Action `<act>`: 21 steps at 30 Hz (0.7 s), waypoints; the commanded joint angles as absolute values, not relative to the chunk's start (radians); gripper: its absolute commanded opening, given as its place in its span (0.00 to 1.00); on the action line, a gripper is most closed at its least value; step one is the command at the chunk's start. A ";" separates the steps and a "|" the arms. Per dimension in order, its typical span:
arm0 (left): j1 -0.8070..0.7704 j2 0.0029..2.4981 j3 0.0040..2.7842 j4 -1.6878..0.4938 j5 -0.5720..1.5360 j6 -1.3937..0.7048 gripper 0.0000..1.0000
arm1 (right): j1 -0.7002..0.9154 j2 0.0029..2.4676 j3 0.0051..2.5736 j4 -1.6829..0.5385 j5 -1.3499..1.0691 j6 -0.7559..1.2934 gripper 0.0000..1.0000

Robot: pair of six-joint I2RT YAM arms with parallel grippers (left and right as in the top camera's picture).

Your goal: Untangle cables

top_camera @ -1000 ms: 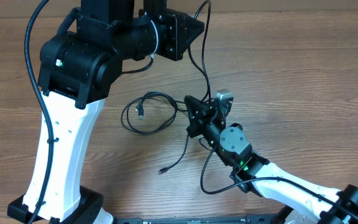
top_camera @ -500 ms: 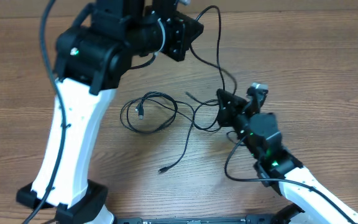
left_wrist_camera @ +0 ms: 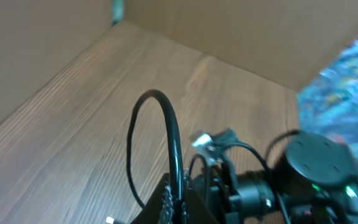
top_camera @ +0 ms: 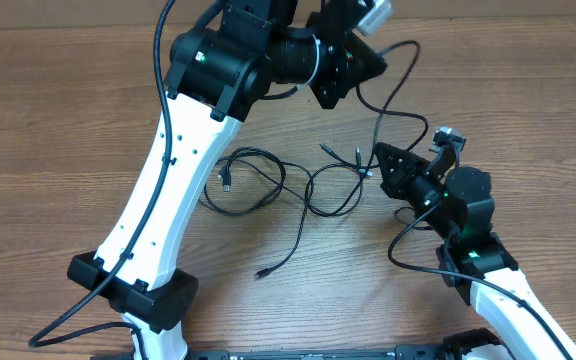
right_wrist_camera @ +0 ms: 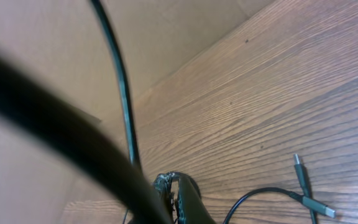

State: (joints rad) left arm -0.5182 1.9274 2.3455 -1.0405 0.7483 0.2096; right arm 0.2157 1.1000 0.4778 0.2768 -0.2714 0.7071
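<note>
Thin black cables lie mid-table: a loose coil, a loop and a strand ending in a small plug. One strand rises from the pile to both grippers. My left gripper is raised at the back and shut on this cable; in the left wrist view the cable arches up out of the closed jaws. My right gripper is low at the right end of the pile, shut on the cable where it leaves the jaws.
Two silver-tipped plug ends lie on the wood left of the right gripper. The left arm's white link spans the table's left half above the coil. The right arm comes in from the front right. A brown wall stands behind.
Both grippers moved right, the left one also downward. The held strand has been drawn out of the pile and the loops have spread to the right.
</note>
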 commanded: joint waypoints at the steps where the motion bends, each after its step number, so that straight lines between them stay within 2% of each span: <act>1: -0.536 1.943 2.343 -1.037 0.848 0.350 0.04 | 0.185 1.082 0.485 0.285 -0.341 0.710 0.04; 10: -0.543 1.945 2.342 -1.110 0.847 0.450 0.04 | 0.180 1.082 0.485 0.258 -0.465 0.707 0.04; 16: -0.544 1.958 2.342 -1.141 0.867 0.457 0.04 | 0.180 1.082 0.485 0.276 -0.454 0.706 0.04; 21: -0.544 1.958 2.342 -1.103 1.045 0.456 0.04 | 0.183 1.095 0.485 0.288 -0.399 0.707 0.15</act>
